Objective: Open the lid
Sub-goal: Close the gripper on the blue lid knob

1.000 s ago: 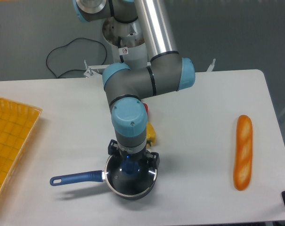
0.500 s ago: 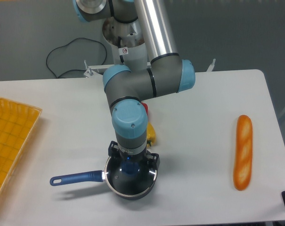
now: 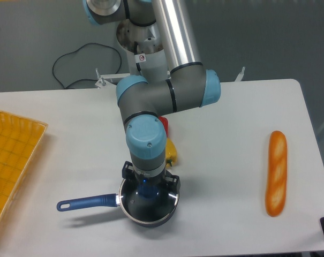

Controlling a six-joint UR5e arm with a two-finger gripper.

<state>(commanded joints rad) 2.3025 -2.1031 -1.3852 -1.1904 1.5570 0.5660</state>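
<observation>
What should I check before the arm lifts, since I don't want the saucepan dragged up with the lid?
1. Gripper centred over the lid's blue knob: ok.
2. Fingers shut on the knob: not yet, they are open.
3. Lid seated level on the saucepan: ok.
4. Saucepan handle free, nothing resting on it: ok.
5. Yellow object behind the wrist apart from the pan: ok.
6. Space to set the lid down toward the bread: ok.
</observation>
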